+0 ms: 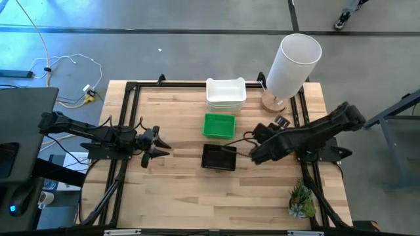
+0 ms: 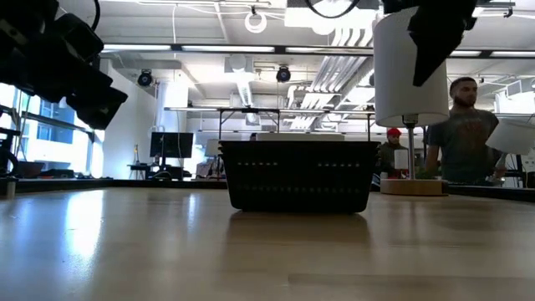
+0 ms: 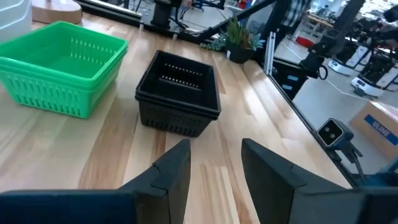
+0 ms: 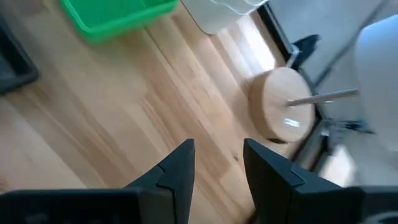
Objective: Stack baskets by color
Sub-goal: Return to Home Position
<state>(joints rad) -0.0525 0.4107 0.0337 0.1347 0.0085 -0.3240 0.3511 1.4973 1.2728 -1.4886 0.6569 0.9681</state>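
with the black stack [image 1: 218, 158] mid-frame from above, below green stack [image 1: 218, 125] and white stack [image 1: 226, 93], the open, empty right gripper [image 4: 217, 152] beside it should lift clear before retracting; left gripper [image 1: 163, 147] waits open mid-left.

green stack [image 1: 218, 125] btwn white stack [image 1: 226, 94], black stack [image 1: 218, 157]

Three basket stacks: one white stack [image 1: 226, 94], one green stack [image 1: 218, 125], one black stack [image 1: 218, 158]. One white cylinder [image 1: 293, 64], one potted plant [image 1: 301, 200].
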